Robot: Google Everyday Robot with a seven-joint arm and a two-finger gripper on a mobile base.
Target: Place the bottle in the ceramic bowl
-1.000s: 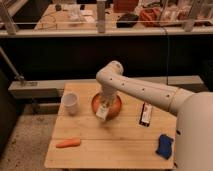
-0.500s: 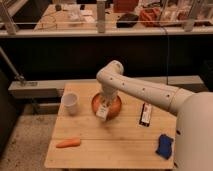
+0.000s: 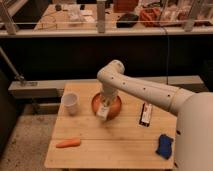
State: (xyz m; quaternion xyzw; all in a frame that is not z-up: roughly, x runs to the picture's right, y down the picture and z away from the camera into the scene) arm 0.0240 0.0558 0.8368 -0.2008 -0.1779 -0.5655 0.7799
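A: Nothing is moving since the earlier frame: the gripper (image 3: 104, 106) is staying over the bowl's (image 3: 116, 106) front rim.
B: And the bottle (image 3: 103, 113)?
A: It is between the part-open jaws, at that rim.

On the table (image 3: 115, 150), the cup (image 3: 69, 103) is set left of the ceramic bowl (image 3: 117, 107), the carrot (image 3: 68, 143) is laid in front of the cup, and the gripper (image 3: 104, 106) and the bottle (image 3: 103, 113) are found at the bowl's front rim.
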